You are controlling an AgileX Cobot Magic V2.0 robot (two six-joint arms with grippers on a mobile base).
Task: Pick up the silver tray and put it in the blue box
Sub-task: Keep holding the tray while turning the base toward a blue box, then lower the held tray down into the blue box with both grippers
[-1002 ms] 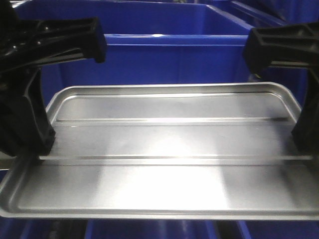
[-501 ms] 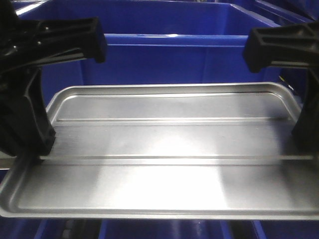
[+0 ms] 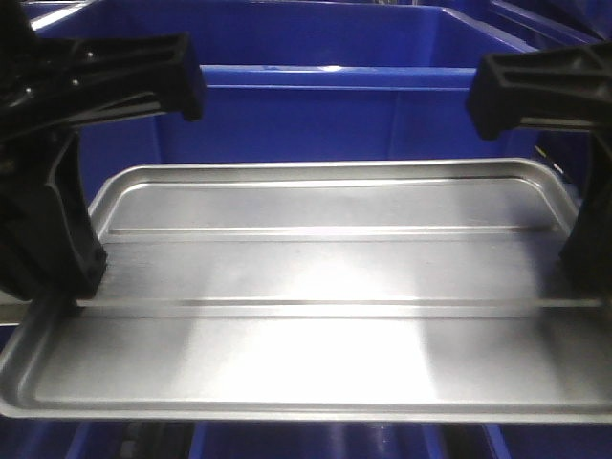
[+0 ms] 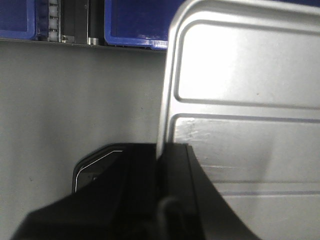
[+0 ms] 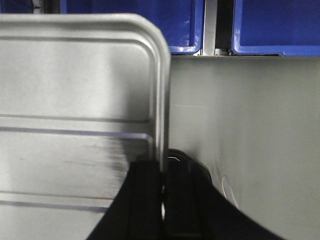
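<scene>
The silver tray [image 3: 316, 316] fills the front view, held level in the air between my two arms, its two long ridges running left to right. My left gripper [image 3: 67, 287] is shut on the tray's left rim; in the left wrist view the black fingers [image 4: 162, 165] clamp the rim of the silver tray [image 4: 240, 100]. My right gripper [image 3: 585, 277] is shut on the right rim, seen in the right wrist view as fingers [image 5: 162, 175] pinching the edge of the silver tray [image 5: 75, 100]. The blue box [image 3: 316, 105] stands just beyond the tray, its rolled rim above the tray's far edge.
Below the tray lies a grey floor [image 4: 75, 100]. More blue crates [image 5: 270, 25] line up side by side, with a metal rail and roller track [image 4: 55, 22] between them. Another blue crate's corner [image 3: 545, 24] shows at the far right.
Between one second ago and half a second ago the blue box shifted slightly in the view. Since then nothing has visibly moved; both grippers keep their hold.
</scene>
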